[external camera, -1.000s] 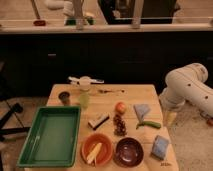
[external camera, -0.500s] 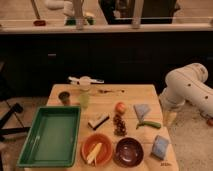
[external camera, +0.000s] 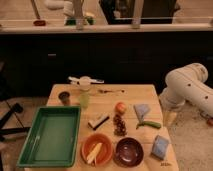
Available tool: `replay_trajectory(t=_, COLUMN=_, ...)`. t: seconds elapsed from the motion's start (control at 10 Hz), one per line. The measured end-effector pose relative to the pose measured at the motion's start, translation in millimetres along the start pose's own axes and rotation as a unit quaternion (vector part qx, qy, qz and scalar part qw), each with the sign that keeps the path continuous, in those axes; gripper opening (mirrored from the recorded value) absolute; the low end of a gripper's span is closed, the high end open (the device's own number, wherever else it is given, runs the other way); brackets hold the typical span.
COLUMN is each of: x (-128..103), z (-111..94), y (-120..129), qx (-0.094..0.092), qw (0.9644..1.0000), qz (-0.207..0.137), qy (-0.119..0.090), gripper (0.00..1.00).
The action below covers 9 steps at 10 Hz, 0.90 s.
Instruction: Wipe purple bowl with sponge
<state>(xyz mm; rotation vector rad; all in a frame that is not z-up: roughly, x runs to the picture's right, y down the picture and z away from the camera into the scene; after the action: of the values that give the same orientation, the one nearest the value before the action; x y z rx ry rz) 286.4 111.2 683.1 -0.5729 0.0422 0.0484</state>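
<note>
Purple bowl (external camera: pixel 128 151) is seen at the near edge of the wooden table (external camera: pixel 142 94), between orange bowl (external camera: pixel 96 149) and sponge (external camera: pixel 160 146), touching neither. Green tray (external camera: pixel 50 135) is set at left. White arm (external camera: pixel 187 87) is held bent off the table's right side. Gripper (external camera: pixel 170 118) is hung low beside that edge, apart from sponge and bowl; its state cannot be told. Dark counter (external camera: pixel 100 28) is seen behind.
</note>
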Motion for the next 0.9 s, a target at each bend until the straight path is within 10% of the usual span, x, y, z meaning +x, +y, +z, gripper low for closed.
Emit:
replay_trajectory(t=0.5, x=-1, z=0, y=0, qx=0.000, qw=0.9999, qz=-0.010, qy=-0.002, gripper=0.80)
replay_trajectory(t=0.7, x=-6, z=2, y=3, qx=-0.004, qw=0.9970, qz=-0.077, qy=-0.004, gripper=0.80)
replay_trajectory(t=0.9, x=-10, z=9, y=7, qx=-0.008, qw=0.9774, qz=-0.211, qy=-0.001, gripper=0.80)
